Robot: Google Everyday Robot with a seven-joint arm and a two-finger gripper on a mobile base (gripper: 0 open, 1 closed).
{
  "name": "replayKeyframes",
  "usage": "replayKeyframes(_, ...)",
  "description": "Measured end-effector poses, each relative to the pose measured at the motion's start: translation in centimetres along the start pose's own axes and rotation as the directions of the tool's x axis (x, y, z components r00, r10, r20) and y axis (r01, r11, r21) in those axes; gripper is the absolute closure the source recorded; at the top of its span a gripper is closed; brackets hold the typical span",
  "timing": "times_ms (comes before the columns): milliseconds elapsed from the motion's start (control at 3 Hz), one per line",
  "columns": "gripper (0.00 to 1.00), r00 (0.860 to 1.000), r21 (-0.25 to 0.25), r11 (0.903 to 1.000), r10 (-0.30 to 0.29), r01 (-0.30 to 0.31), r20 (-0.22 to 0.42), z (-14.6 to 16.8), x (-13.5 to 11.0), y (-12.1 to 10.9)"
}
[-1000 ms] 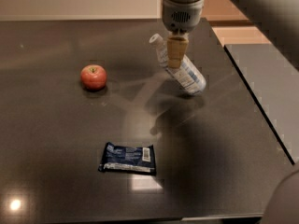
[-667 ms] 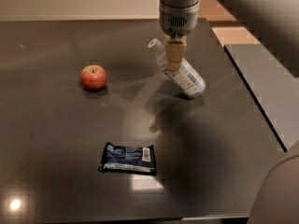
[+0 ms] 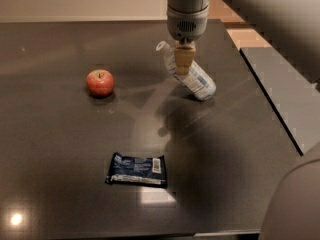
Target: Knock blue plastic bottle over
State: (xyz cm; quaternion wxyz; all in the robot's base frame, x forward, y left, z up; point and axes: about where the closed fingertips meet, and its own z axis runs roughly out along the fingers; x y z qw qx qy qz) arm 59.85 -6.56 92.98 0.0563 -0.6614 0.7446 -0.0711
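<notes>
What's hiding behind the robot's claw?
The blue plastic bottle: its white cap shows left of the gripper, its labelled body lower right on the dark table. The gripper, over the table's far side, covers the bottle's shoulder.

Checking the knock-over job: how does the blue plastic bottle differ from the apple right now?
The blue plastic bottle leans over, cap toward the upper left; the apple sits stem up. The bottle is long, clear, blue-labelled; the apple is round and red. The gripper is at the bottle's neck end; the apple is well clear of it. Both rest on the dark table.
</notes>
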Motion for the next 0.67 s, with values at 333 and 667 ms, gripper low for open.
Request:
replayKeyframes(333,0.00,1.000,0.025,0.9997,0.000,0.000,0.019,0.01,-0.48,-0.61)
replayKeyframes(667,0.00,1.000,0.025,0.9997,0.000,0.000,0.019,0.01,-0.48,-0.61)
